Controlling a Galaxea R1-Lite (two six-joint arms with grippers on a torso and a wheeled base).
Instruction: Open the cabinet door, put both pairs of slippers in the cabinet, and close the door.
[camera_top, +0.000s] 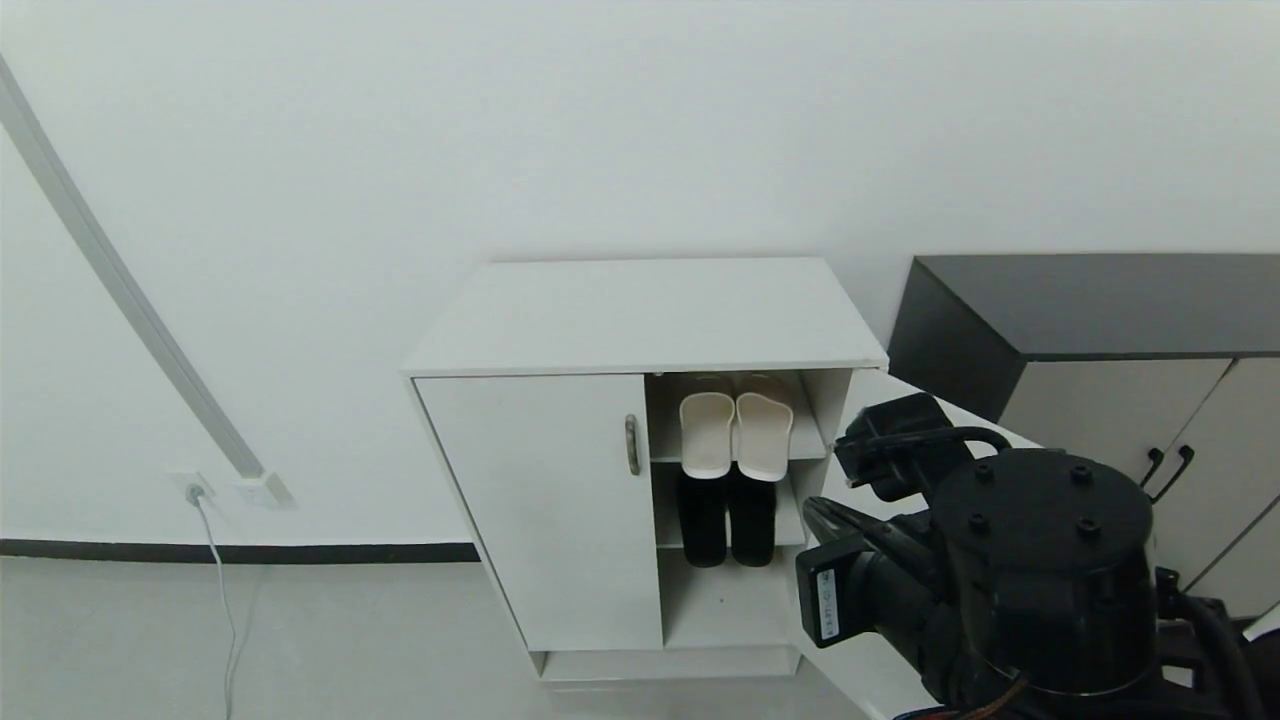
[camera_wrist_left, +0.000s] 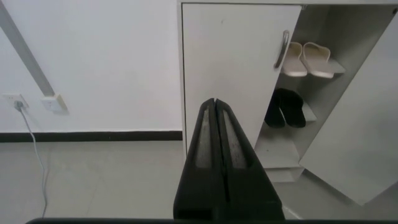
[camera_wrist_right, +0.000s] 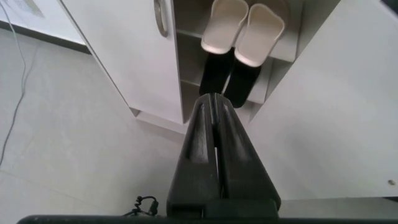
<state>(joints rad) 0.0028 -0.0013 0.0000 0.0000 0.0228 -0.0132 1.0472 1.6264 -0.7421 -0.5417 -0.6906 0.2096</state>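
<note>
The white cabinet (camera_top: 640, 315) stands against the far wall, its right door (camera_wrist_right: 336, 112) swung open and its left door (camera_top: 545, 500) shut. Cream slippers (camera_top: 735, 435) lie on the upper shelf and black slippers (camera_top: 727, 520) on the shelf below. The right hand (camera_wrist_right: 214, 99) hangs near the opening, fingers pressed together and empty. The left hand (camera_wrist_left: 214, 102), also closed and empty, faces the left door.

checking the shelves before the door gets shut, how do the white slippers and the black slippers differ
Colour: the white slippers are pale cream, the black slippers are dark all over.
Height: the white slippers lie on the upper shelf, the black slippers on the shelf below.
Shared: each pair lies side by side in the cabinet's open right half, ends poking past its shelf's front edge.
</note>
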